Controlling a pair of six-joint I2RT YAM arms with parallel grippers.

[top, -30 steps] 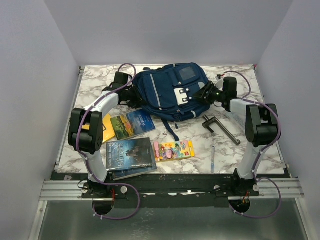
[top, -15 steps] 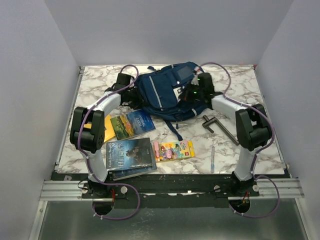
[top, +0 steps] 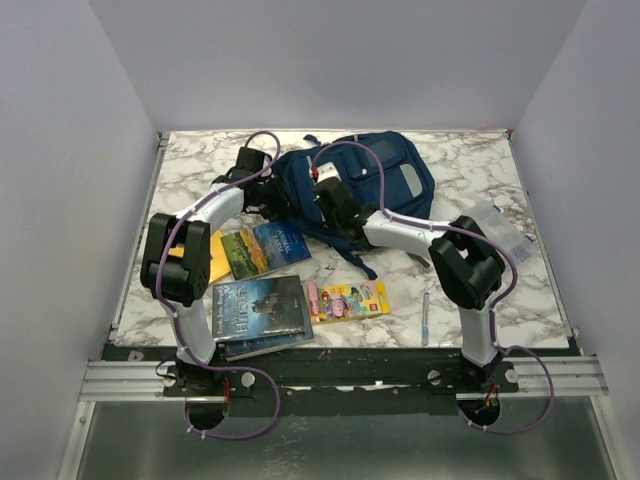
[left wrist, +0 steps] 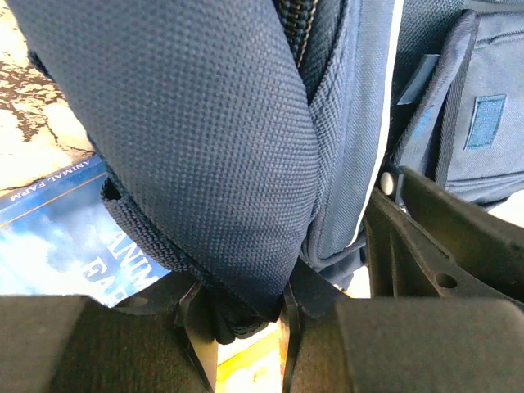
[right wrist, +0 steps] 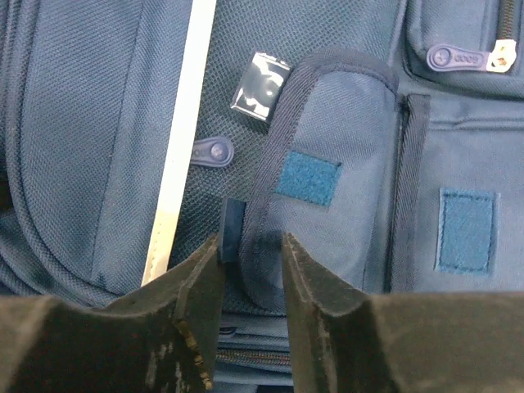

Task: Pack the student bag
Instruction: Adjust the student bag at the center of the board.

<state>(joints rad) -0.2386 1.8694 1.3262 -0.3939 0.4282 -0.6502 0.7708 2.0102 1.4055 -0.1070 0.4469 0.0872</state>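
Evidently limp, the student bag (top: 370,175) lies by the table's (top: 470,160) far edge, its fabric clamped in the left gripper (left wrist: 243,315), the right gripper (right wrist: 250,254) astride a pocket flap (right wrist: 327,147), pinched or not I cannot tell; stitched edges should hold best.

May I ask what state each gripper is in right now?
Left gripper: shut on the student bag.
Right gripper: open, jaws astride the bag's pocket flap.

Your top cam: high behind the arm bases, facing down across the whole table (top: 470,160). Both wrist cams sit right up against the student bag (top: 395,155) (left at its left side, right over its front); all three share it.
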